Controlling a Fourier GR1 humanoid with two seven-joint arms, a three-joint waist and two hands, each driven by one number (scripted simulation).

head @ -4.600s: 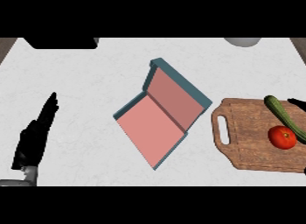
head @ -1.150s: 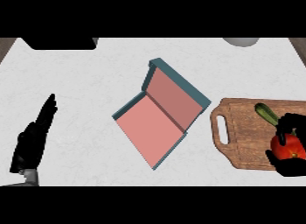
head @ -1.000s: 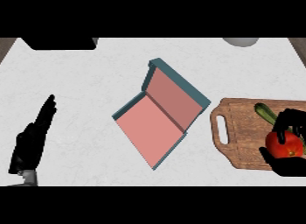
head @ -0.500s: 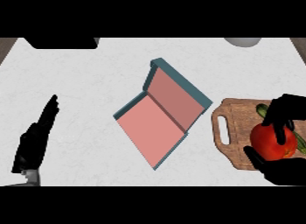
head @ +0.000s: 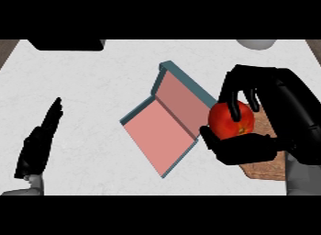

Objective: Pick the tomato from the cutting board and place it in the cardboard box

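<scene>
Right hand (head: 259, 148), fingers (head: 239, 88) curled round tomato (head: 231, 121), perhaps above box (head: 160, 134) edge.

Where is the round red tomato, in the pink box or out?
Out. The black right hand curls round the round red tomato by the right edge of the teal-rimmed pink cardboard box.

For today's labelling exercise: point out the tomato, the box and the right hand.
tomato (head: 229, 120): head view, red skin.
box (head: 160, 137): head view, pink floor.
right hand (head: 277, 112): head view, hand's middle.
</scene>
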